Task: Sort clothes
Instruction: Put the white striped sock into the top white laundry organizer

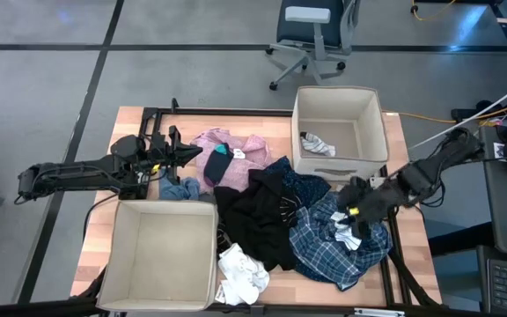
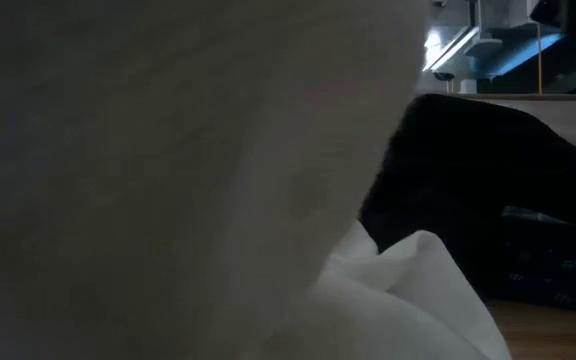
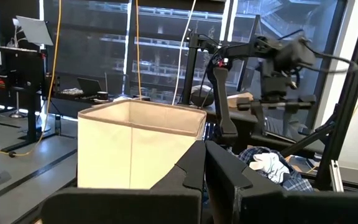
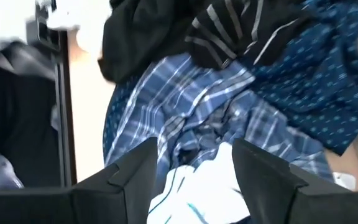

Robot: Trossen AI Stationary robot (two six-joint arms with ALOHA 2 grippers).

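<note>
High view: clothes pile (image 1: pixel 280 220) lies on the table (image 1: pixel 407 150) between two beige bins; right claw (image 1: pixel 352 214) hovers over the plaid shirt (image 1: pixel 337 251). Left claw (image 1: pixel 186 154) sits beside the pink top (image 1: pixel 231 158), fingers closed on nothing. Right wrist view: fingers (image 4: pixel 132 165) spread around a white cloth (image 4: pixel 197 190)

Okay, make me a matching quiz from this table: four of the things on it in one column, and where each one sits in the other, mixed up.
1. striped sock
2. teal sock
3. white cloth
4. right gripper

a. on the pink top
b. over the plaid shirt
c. inside the far bin
d. beside the near bin

Pairs: 1-c, 2-a, 3-d, 4-b
</note>
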